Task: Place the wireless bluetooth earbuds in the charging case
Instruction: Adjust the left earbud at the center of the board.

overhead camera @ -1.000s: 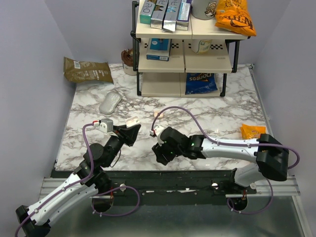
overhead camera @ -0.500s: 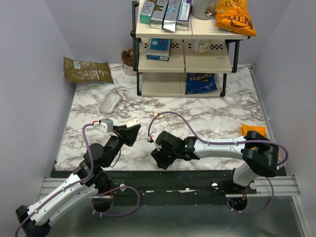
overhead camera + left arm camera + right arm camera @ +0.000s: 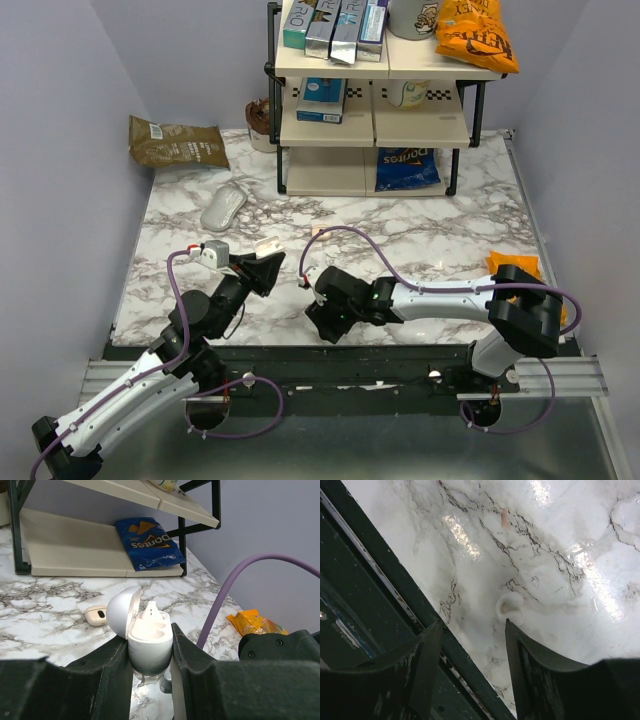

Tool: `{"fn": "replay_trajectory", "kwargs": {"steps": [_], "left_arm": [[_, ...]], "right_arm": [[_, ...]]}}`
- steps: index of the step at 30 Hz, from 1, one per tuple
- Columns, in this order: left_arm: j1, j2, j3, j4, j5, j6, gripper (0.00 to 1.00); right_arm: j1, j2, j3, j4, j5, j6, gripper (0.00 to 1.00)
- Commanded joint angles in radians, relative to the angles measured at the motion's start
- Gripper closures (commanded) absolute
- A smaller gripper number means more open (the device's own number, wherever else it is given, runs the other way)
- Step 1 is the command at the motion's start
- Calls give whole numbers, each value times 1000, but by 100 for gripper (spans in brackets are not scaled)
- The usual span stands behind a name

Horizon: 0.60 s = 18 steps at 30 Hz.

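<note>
My left gripper [image 3: 268, 264] is shut on the white charging case [image 3: 148, 640] and holds it upright above the table with its lid open. A pale piece stands in one of its wells. A beige earbud [image 3: 95, 615] with a dark centre lies on the marble beyond the case; in the top view it is a small tan speck [image 3: 317, 232]. My right gripper [image 3: 325, 326] is open and empty, low over the table's front edge. A small white curved piece [image 3: 510, 607] lies on the marble just past its right finger [image 3: 530, 665]; I cannot tell what it is.
A grey, waisted case [image 3: 223, 209] lies at the back left. A shelf rack [image 3: 370, 110] with a Doritos bag [image 3: 407, 168] stands at the back. A brown bag [image 3: 175, 142] is far left and an orange packet [image 3: 510, 266] is at the right. The dark front rail [image 3: 370, 585] runs under my right gripper.
My right gripper has moved down and slightly nearer the front edge, mostly within the first half second. The left gripper and the case have not moved.
</note>
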Motion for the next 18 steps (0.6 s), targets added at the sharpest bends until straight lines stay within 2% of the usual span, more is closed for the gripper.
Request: {"fn": "replay_trajectory", "kwargs": {"steps": [1, 14, 18], "left_arm": [[-6, -13, -4, -9, -25, -4, 100], [-6, -19, -7, -13, -27, -4, 100], [-6, -16, -7, -12, -29, -6, 100]], "right_arm": [[6, -6, 28, -3, 26, 1, 38], [5, 42, 39, -20, 46, 4, 38], [5, 45, 40, -23, 93, 10, 38]]}}
